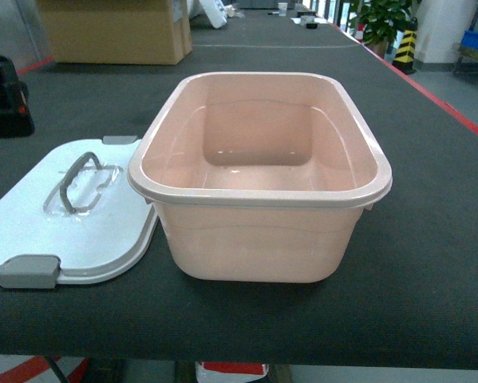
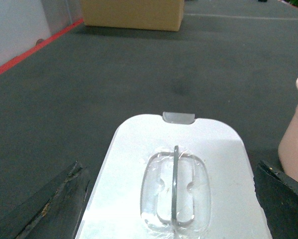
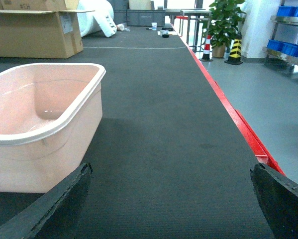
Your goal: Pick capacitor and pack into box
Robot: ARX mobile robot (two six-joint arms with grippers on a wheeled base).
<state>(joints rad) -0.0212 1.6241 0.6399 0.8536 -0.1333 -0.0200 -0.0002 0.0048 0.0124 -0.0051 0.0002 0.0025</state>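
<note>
My left gripper (image 2: 171, 209) gaping wide over the white plastic lid (image 2: 208, 149), my right gripper (image 3: 171, 209) hanging open and empty, the pale pink rectangular plastic tub (image 3: 44, 124) sitting just left of it on the dark mat (image 3: 163, 124)

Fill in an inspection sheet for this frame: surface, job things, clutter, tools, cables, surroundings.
Surface: dark mat, red edge stripe.
Job things: pink box open, nothing seen inside; white lid flat at its left, handle up; no capacitor seen.
Clutter: carton at the far end.
Tools: left tool open over the lid; right tool open over bare mat.
Cables: nothing seen.
Surroundings: plant, cones, blue bins.
</note>
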